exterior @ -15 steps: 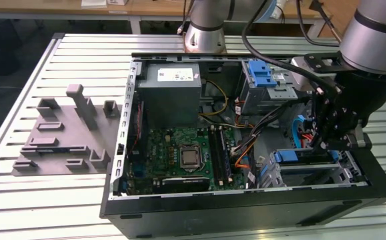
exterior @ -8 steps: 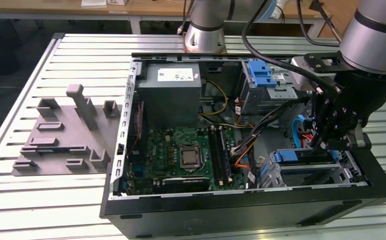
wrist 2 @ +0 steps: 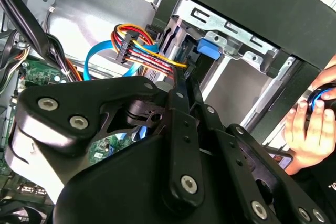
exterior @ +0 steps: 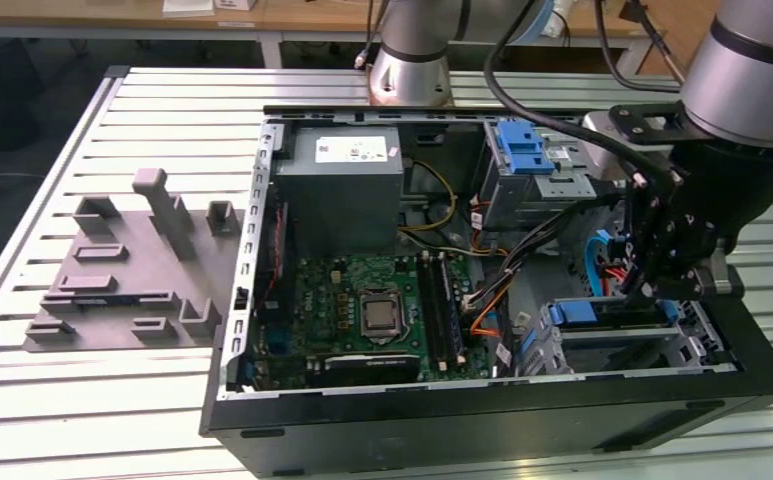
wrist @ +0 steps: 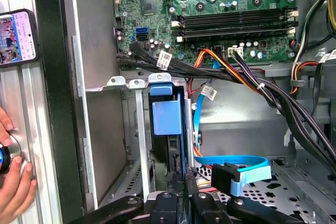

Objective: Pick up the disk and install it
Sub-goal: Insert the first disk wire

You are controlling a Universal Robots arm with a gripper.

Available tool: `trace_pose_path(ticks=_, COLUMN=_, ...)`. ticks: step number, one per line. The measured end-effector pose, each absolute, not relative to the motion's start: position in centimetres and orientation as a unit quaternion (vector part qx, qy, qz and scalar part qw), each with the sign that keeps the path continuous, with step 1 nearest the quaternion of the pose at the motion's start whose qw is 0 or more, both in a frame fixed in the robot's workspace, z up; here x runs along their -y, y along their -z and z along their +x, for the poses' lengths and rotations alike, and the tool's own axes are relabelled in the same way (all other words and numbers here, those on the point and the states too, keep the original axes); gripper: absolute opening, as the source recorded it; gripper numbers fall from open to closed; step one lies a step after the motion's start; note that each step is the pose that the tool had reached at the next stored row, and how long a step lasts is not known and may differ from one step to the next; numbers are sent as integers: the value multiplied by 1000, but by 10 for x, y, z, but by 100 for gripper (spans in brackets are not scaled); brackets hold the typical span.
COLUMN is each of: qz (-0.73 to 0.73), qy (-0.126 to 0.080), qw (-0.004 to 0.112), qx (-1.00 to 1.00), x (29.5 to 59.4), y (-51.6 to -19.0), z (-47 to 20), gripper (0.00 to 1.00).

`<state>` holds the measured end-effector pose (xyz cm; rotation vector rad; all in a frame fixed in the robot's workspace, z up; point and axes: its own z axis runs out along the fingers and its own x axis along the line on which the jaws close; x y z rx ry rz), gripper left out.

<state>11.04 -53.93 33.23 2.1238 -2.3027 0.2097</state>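
Note:
The disk [exterior: 602,314] sits in the lower drive cage [exterior: 700,345] at the front corner of the open computer case, toward the exterior view's right. In the first wrist view the disk [wrist: 168,148] stands edge-on between the cage walls, with its blue rail tab [wrist: 167,116] on top. My gripper [exterior: 650,292] hangs just over the cage. In both wrist views my gripper [wrist: 181,181] [wrist 2: 185,80] has its fingers close together at the disk's near end, with no gap showing. They pinch the disk.
Red, yellow and orange cables [wrist 2: 142,51] and a blue ribbon cable [wrist: 236,162] crowd the cage. The power-supply box [exterior: 346,180], upper cage with blue latch [exterior: 526,150] and motherboard [exterior: 359,310] fill the case. A grey fixture [exterior: 133,260] lies outside. A person's hand [wrist 2: 310,129] rests nearby.

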Motion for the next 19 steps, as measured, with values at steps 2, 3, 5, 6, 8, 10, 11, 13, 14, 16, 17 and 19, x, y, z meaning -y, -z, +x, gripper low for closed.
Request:
trace_pose_path(ticks=2, qz=676, qy=-67, qw=1, qx=734, x=539, y=-332, z=110, gripper=17)
trace_pose_path(ticks=3, qz=676, qy=-67, qw=1, qx=734, x=539, y=-333, z=110, gripper=17)
trace_pose_path(ticks=5, qz=676, qy=-66, qw=1, qx=734, x=539, y=-333, z=110, gripper=17)
trace_pose_path(ticks=6, qz=676, qy=-66, qw=1, qx=734, x=539, y=-333, z=110, gripper=17)
trace_pose_path(ticks=8, qz=673, qy=-66, qw=2, qx=736, x=539, y=-332, z=110, gripper=17)
trace_pose_path(ticks=10, qz=671, qy=-66, qw=2, qx=739, x=539, y=-332, z=110, gripper=17)
trace_pose_path(ticks=11, qz=670, qy=-66, qw=2, qx=740, x=539, y=-332, z=110, gripper=17)
trace_pose_path(ticks=13, qz=668, qy=-66, qw=2, qx=741, x=539, y=-332, z=110, gripper=17)
trace_pose_path(ticks=14, qz=668, qy=-65, qw=2, qx=741, x=539, y=-331, z=110, gripper=17)
trace_pose_path(ticks=16, qz=668, qy=-64, qw=2, qx=741, x=539, y=-331, z=111, gripper=17)
trace_pose_path(ticks=17, qz=668, qy=-63, qw=1, qx=741, x=539, y=-331, z=111, gripper=17)
trace_pose_path(ticks=19, qz=668, qy=-62, qw=1, qx=741, x=539, y=-331, z=111, gripper=17)
